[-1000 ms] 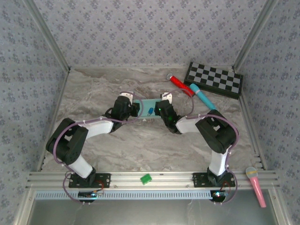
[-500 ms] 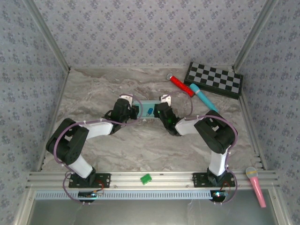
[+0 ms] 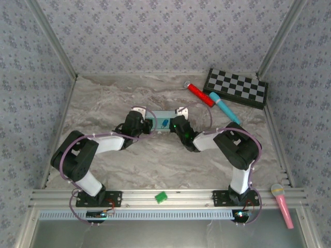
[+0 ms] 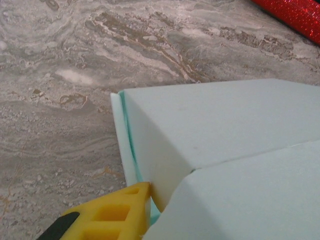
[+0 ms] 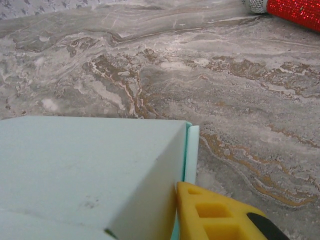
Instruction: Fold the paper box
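The paper box (image 3: 158, 116) is found about midway between the left and right edges of the desk (image 3: 155, 160), somewhat nearer the far edge. It stands as a closed-up rectangular body, not a flat sheet. It is flanked by the left pincer (image 3: 144, 123) at one end and the right pincer (image 3: 175, 123) at the other.

Over the last second both pincers have been lowered and moved slightly toward the near edge, while the box itself has hardly been shifted. In the left wrist view a yellow finger (image 4: 120, 215) is seen touching the lower corner of the box, beside a thin end flap (image 4: 121, 140) that is not yet flush. The same is seen at the right wrist, where a finger (image 5: 215, 215) is set just beside a loose flap (image 5: 192, 150).

Whether either pincer is clenched on card or merely pressed against it cannot be told.

The body is judged to be formed already, with the end flaps still to be seated.
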`<state>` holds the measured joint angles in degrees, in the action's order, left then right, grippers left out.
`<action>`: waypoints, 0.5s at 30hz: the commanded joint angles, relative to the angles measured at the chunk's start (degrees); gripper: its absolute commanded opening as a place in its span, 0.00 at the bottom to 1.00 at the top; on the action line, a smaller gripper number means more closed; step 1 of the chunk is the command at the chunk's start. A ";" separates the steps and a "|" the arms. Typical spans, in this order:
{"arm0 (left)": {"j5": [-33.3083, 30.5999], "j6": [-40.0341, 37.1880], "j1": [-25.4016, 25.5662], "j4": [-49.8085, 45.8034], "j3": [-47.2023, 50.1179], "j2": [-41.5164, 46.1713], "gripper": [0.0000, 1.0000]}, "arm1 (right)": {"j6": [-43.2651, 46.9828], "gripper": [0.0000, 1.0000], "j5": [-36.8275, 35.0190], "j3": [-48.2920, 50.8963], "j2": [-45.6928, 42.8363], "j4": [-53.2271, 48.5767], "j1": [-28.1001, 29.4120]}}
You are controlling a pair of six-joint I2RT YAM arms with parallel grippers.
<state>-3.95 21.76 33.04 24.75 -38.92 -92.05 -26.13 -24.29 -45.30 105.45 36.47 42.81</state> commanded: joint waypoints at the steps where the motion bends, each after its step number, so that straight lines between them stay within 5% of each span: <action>1: 0.25 0.75 0.54 0.49 0.62 0.29 0.23 | 0.17 0.22 -0.49 1.47 -0.18 -1.09 0.62; 15: -0.53 -0.31 0.55 -0.23 0.73 1.89 0.28 | 1.73 0.25 -1.44 1.97 -1.89 -2.11 0.62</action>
<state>-3.92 21.69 33.19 24.62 -38.39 -92.03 -25.47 -24.29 -44.34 105.08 36.40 43.07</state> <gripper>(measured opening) 0.271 0.248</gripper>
